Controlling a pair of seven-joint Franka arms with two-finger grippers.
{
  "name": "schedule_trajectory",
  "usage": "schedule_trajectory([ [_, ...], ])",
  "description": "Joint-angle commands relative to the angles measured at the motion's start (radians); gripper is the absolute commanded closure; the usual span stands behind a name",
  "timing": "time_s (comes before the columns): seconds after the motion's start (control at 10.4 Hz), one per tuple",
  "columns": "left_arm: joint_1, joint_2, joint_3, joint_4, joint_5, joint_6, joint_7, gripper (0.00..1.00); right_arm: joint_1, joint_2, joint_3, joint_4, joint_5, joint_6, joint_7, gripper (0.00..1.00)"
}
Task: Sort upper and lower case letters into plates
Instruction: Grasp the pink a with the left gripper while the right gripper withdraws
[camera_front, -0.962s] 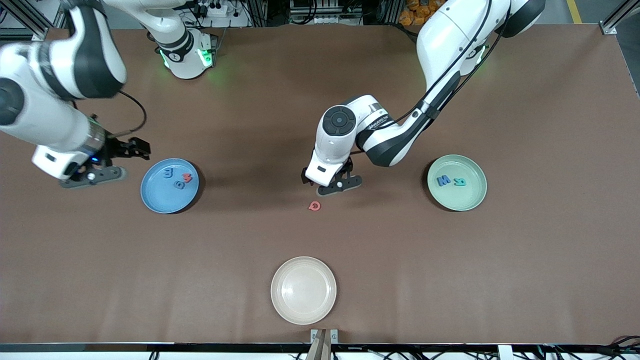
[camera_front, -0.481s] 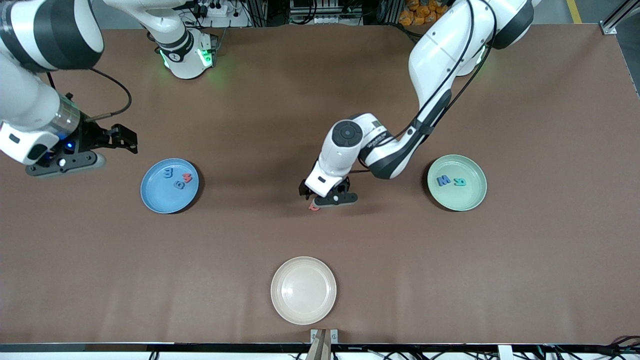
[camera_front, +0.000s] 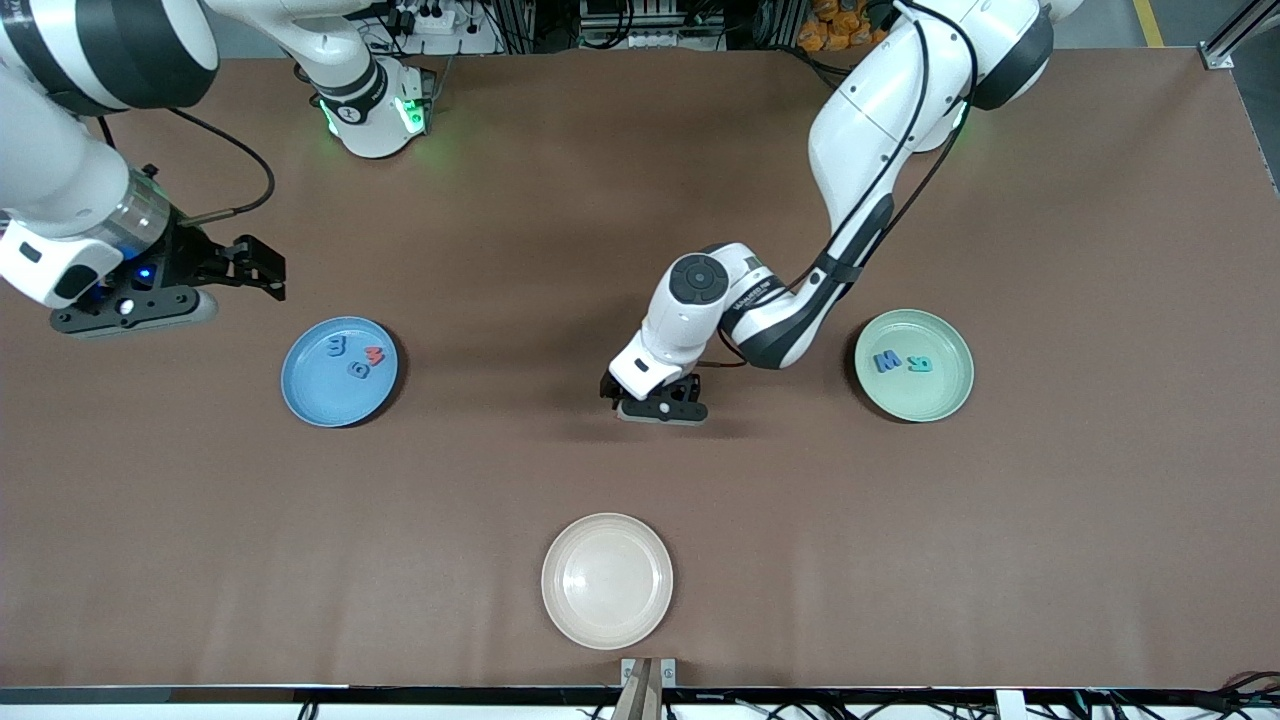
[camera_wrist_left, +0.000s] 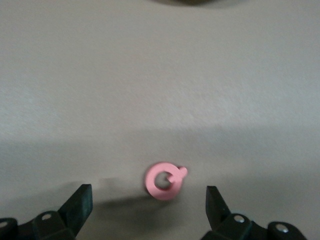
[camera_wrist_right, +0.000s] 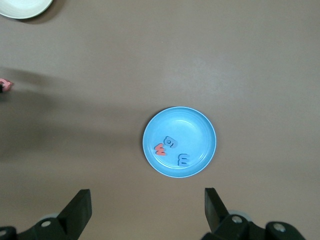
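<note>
At frame centre the left gripper (camera_front: 655, 403) sits low over a pink letter (camera_wrist_left: 165, 180), seemingly a Q, fingers spread either side, not touching; the right gripper (camera_front: 170, 290), fingers apart, hangs at the left edge above the blue plate (camera_front: 300, 395) holding three letters; the mint plate (camera_front: 935, 400), centre right, holds two

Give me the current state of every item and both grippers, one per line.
Left gripper: open, low over the red letter.
Red letter: flat on the table, not gripped.
Right gripper: open, empty, waiting beside the blue plate.
Blue plate: holds three letters.
Green plate: holds two letters.
Cream plate: holds nothing.
</note>
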Motion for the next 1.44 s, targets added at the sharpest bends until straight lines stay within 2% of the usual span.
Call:
schedule_trajectory([
  [0.0,-0.092,0.04,0.082,0.055,0.016,0.006,0.006,0.0,0.002,-0.002,0.0,0.014,0.014,-0.017,0.019,0.0],
  [0.19,-0.184,0.068,0.192,0.099,0.016,0.018,0.015,0.0,0.001,-0.009,0.001,0.023,0.012,-0.029,0.016,0.0],
  [0.38,-0.187,0.077,0.199,0.103,0.016,0.029,0.054,0.0,-0.002,-0.005,-0.006,0.114,0.012,-0.137,0.005,0.0],
  [0.67,-0.187,0.079,0.2,0.104,0.016,0.035,0.052,0.0,-0.002,-0.011,-0.009,0.143,0.011,-0.156,0.005,0.0],
  [0.77,-0.187,0.079,0.199,0.104,0.016,0.035,0.049,0.15,-0.002,-0.014,-0.009,0.158,0.012,-0.184,0.007,0.0],
  [0.87,-0.187,0.079,0.2,0.104,0.016,0.035,0.045,0.24,-0.004,-0.014,-0.007,0.177,0.012,-0.196,0.005,0.0],
  [1.15,-0.189,0.077,0.199,0.1,0.007,0.034,0.026,0.27,-0.009,-0.029,-0.009,0.18,0.012,-0.202,0.013,0.0],
  [1.35,-0.189,0.079,0.199,0.099,0.007,0.034,0.019,0.37,-0.004,-0.029,-0.036,0.178,0.015,-0.202,0.02,0.0],
])
